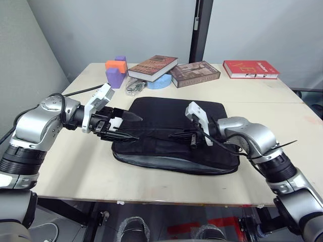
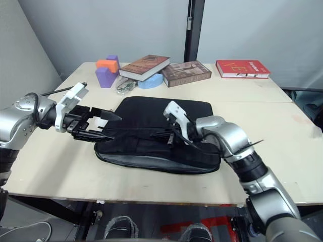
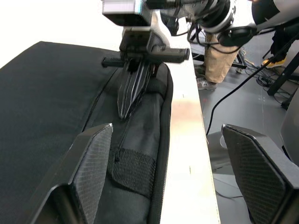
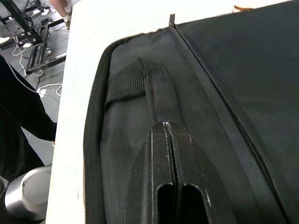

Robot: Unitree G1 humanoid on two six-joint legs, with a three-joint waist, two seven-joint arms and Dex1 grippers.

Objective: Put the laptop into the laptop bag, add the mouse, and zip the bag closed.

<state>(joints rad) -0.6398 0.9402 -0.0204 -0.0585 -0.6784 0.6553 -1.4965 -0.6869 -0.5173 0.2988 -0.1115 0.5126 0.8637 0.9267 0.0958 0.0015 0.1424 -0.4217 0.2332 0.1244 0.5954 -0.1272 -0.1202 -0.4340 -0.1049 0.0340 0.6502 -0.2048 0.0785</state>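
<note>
From my head, the laptop bag lies flat near the front edge of the tabletop, its long zip side toward me. My left gripper hovers at the bag's left end with its fingers apart, nothing between them. My right gripper lies low over the bag's front strip, fingers pressed together; I judge it is pinching a strap or the zip pull there, but I cannot make out which. The laptop I cannot find on the table; the bag looks filled and flat, so it may be inside. Along the back edge sit stacked books, a second book, a red book whose cover lettering is too small to read, and orange and purple blocks.

Through my left wrist, my two open fingers frame the bag's front strip and a webbing handle patch; beyond it my right gripper's closed black fingers point toward me along the same strip. I take it the left stands ready to steady that end while the right works the zip line.

Through my right wrist, my shut fingers lie along the bag's front panel, aimed at another webbing patch; the zip track runs beside them, and a small tab stands at the far corner. No brand or label is readable.
</note>
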